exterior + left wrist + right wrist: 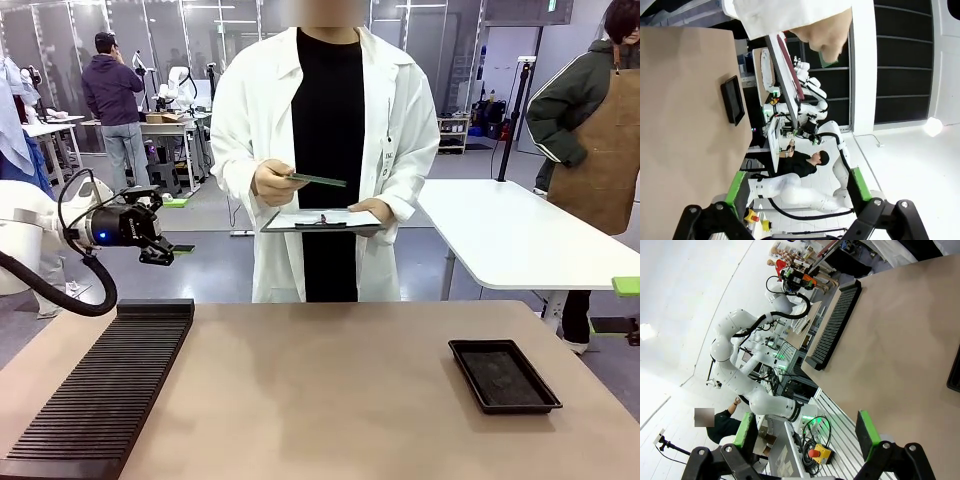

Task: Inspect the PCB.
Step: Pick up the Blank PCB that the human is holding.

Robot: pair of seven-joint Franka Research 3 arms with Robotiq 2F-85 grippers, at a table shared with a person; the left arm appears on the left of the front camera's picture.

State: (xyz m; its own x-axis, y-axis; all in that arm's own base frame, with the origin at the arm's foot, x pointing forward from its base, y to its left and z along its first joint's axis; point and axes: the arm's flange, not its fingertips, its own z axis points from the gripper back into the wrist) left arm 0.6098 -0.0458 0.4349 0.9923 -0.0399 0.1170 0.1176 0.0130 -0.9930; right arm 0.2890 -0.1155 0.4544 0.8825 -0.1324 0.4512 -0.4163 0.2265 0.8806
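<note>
Glass partitions [60, 60] behind, white table [520, 235] at right.

Honestly, nothing legible here. There's a small tag [387, 160] on the chest of the person's white coat [250, 130] with some print, but it's way too tiny to read.

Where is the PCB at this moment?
Front view, centre: the thin flat green circuit board is held edge-on in the person's raised hand, just above the grey clipboard they carry.
</note>
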